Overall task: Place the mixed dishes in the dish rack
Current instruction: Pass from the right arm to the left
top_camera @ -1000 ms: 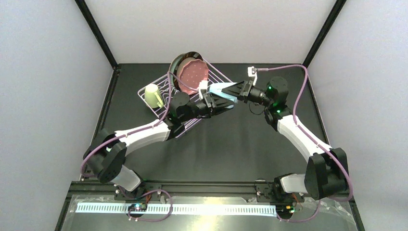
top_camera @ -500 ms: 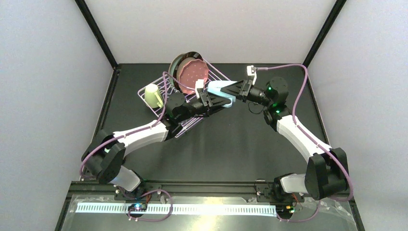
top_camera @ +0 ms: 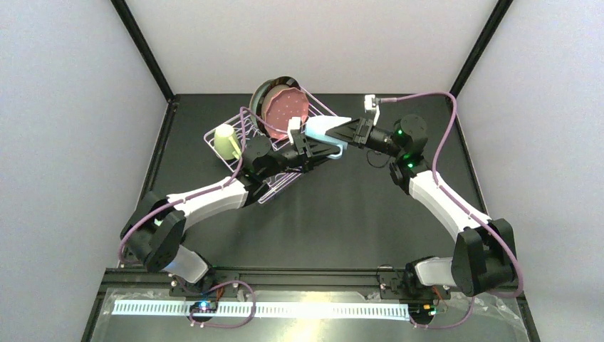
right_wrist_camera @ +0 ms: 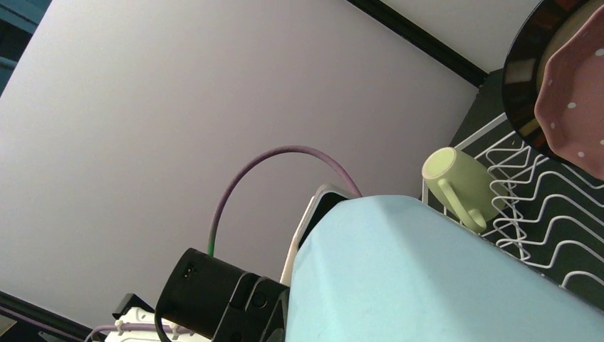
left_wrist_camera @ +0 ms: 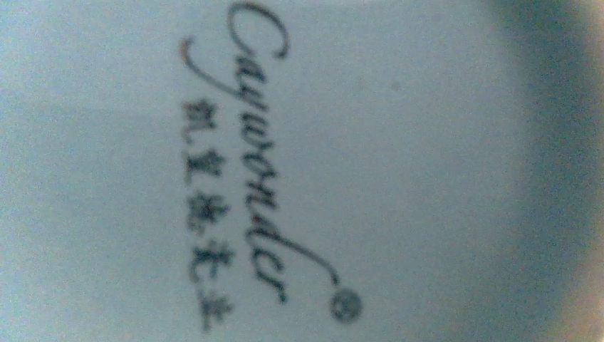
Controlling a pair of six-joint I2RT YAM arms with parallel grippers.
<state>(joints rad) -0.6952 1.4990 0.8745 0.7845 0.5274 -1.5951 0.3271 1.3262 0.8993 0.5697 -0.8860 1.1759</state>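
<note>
The light blue mug (top_camera: 324,130) hangs sideways above the right end of the dish rack (top_camera: 211,135), clamped in the right gripper (top_camera: 349,134). The left gripper (top_camera: 303,146) sits at the mug's handle, and I can't tell whether it grips. Its own camera shows only the blurred stamped base. The pink speckled plate (top_camera: 285,110) stands just behind, and the pale green mug (top_camera: 227,141) is at the rack's left end.

Pale lilac walls (top_camera: 71,107), black tabletop (top_camera: 342,221)

High rear overview, both wrist cameras close on light blue mug (top_camera: 322,129)
</note>
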